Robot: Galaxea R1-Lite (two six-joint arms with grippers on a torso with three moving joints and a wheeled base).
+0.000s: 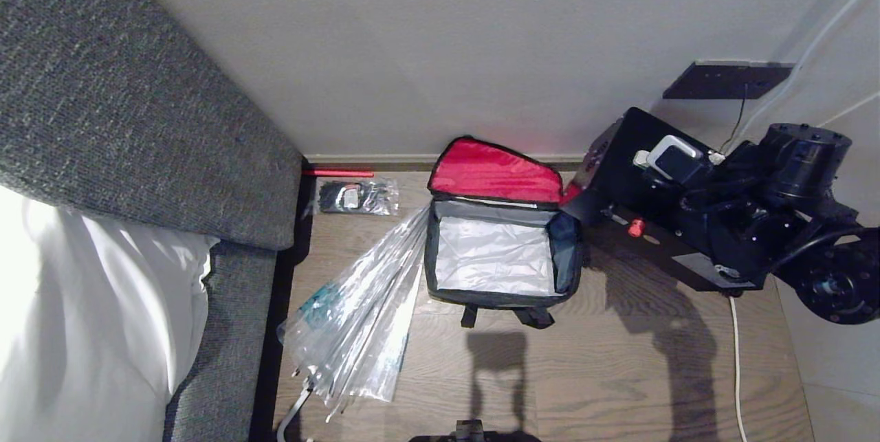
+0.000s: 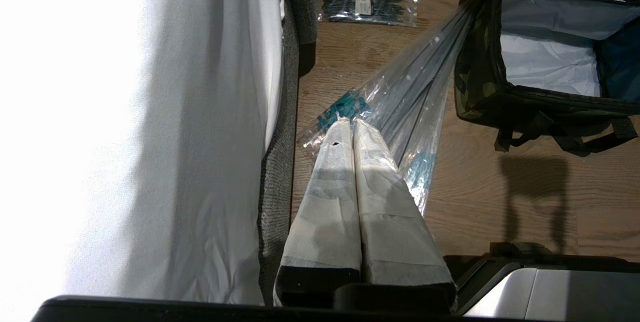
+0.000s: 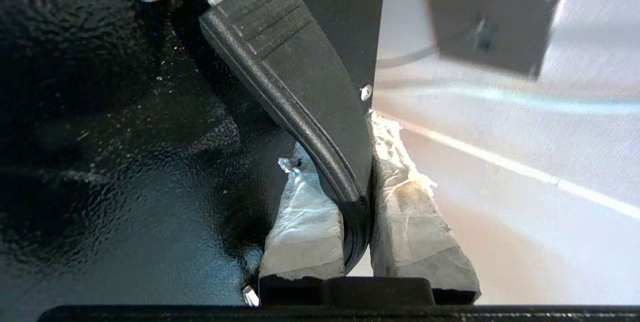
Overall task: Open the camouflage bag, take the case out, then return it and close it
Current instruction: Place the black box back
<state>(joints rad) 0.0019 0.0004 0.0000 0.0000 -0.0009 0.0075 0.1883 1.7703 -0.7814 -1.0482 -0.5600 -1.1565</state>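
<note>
Right end effector (image 3: 357, 172): taped fingers clamped on the black handle (image 3: 295, 86) of the case (image 1: 636, 174), which it holds in the air to the right of the bag, by the wall.
Camouflage bag (image 1: 496, 253): on the floor against the wall's baseboard, lid flipped back to show red lining, silver interior exposed.
Left end effector (image 2: 352, 126): fingers pressed together, holding nothing, seen only in the left wrist view, above the clear umbrella (image 1: 361, 311).
Right wrist view only: the grip on the handle and its pale metal mount.
Head view only: the red latch (image 1: 636, 227) on the case's edge.
Floor (image 1: 605, 373): wood planks; packet of black items (image 1: 356, 196) near the baseboard; white cable (image 1: 737, 366) at the right.
Room: grey upholstered bed (image 1: 137, 126) with white sheet on the left, pale wall behind.
</note>
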